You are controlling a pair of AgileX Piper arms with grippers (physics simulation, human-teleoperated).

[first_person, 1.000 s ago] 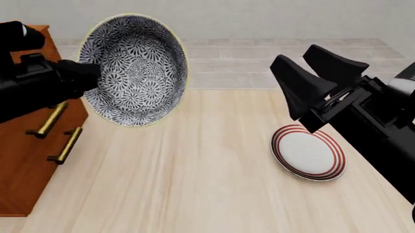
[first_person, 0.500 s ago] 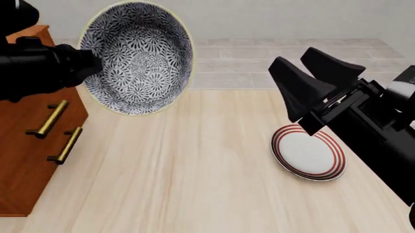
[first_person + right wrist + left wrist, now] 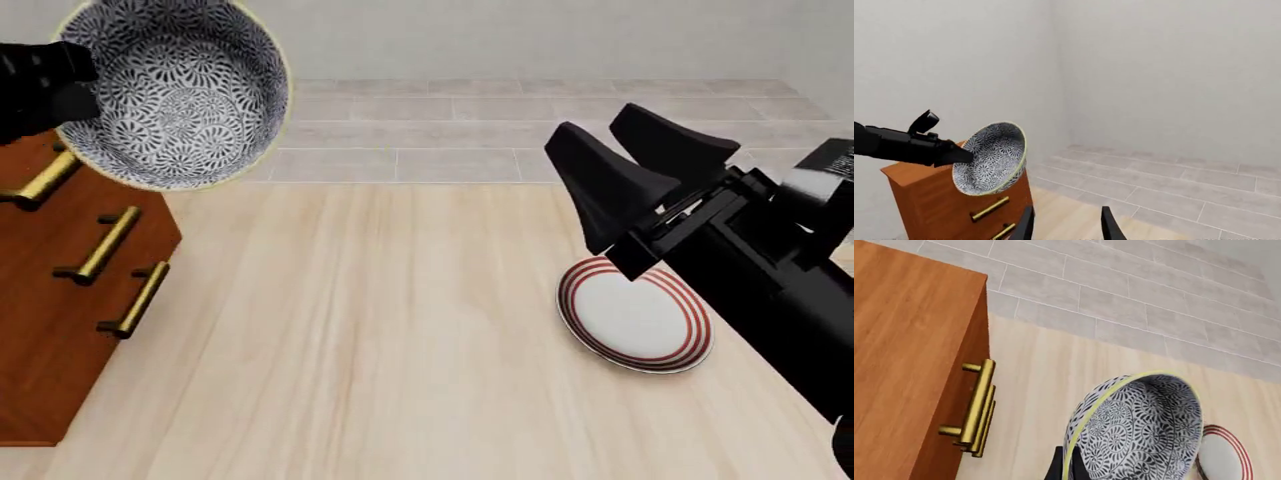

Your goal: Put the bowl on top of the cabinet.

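The blue-patterned bowl [image 3: 174, 90] hangs tilted on its side in the air at the upper left, its opening facing the camera. My left gripper [image 3: 70, 88] is shut on the bowl's left rim. The bowl overlaps the top front edge of the reddish-brown cabinet [image 3: 60, 300] with its brass handles [image 3: 104, 245]. In the left wrist view the bowl [image 3: 1141, 435] sits beside the cabinet [image 3: 907, 365]. In the right wrist view the bowl [image 3: 991, 157] hangs at the cabinet's [image 3: 927, 200] top corner. My right gripper [image 3: 601, 125] stands open and empty above the table on the right.
A flat white plate with red rings [image 3: 638, 318] lies on the light wooden table [image 3: 374, 350], below the right gripper. Grey tiled floor [image 3: 454, 130] runs beyond the table's far edge. The cabinet takes up the table's left side.
The left arm has carried the bowl up and to the left, from over the table to the cabinet's top edge. The right arm has barely moved.
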